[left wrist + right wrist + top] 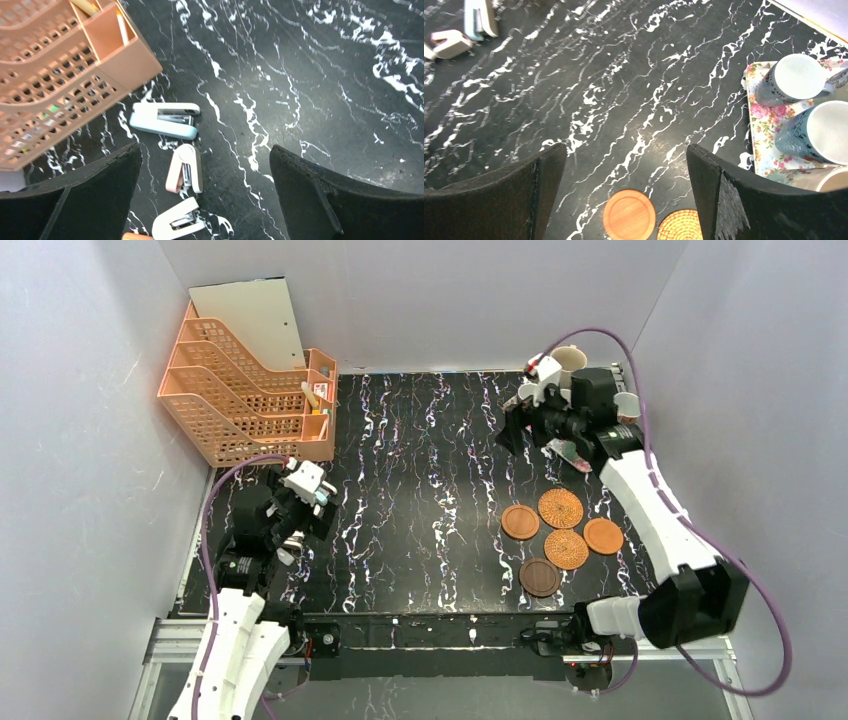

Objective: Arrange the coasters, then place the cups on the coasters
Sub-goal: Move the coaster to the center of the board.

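**Both grippers open and empty, the right one beside the cups**

The left gripper (204, 156) hangs spread wide over three staplers (164, 120), holding nothing. The right gripper (625, 150) is spread wide too and holds nothing. The coasters (566, 548) lie flat in a cluster behind its fingertips, back toward its wrist. The cups (796, 77) stand on a tray (764, 117) just past its right finger. Each cup is upright with its mouth up and its long axis vertical, and the nearest one's handle points away from the jaws. A coaster pick looks next: move back to the cluster, straddle one coaster, then lift straight up so the neighbouring coasters stay put.
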You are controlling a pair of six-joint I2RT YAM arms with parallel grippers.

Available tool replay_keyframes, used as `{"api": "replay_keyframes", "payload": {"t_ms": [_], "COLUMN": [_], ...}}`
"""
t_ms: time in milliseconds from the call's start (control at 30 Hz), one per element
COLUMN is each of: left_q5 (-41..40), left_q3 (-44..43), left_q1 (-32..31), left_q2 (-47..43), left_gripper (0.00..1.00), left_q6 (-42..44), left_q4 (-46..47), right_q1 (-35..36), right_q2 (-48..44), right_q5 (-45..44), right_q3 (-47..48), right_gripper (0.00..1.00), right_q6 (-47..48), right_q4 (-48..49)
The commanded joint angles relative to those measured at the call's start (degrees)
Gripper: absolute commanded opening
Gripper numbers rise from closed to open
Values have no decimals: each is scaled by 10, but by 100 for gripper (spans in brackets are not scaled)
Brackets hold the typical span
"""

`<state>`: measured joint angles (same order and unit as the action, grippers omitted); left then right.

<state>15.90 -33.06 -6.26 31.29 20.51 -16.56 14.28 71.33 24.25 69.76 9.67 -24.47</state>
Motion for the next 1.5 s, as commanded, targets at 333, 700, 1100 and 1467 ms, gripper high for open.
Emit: {"api": "replay_keyframes", "payload": {"t_ms": [333, 700, 1100, 1467], "left_q5": [48, 40, 50, 53], "left_q3": [85, 84, 85, 88], "left_q1": [2, 2, 2, 2], "left_q2": [-75, -61, -49, -53], "left_gripper": [98, 98, 98, 98], "left_q6": [18, 25, 28, 30], "left_q4": [36, 29, 30, 33], "right_q1": [117, 160, 189, 195], "right_q2": [46, 136, 214, 238], "right_q5": [-171, -362, -433, -216], "right_q3": [-131, -135, -149, -102], "right_gripper": [98, 98, 98, 98], "right_q6": [148, 200, 215, 147], "right_q4": [67, -7, -21, 39]}}
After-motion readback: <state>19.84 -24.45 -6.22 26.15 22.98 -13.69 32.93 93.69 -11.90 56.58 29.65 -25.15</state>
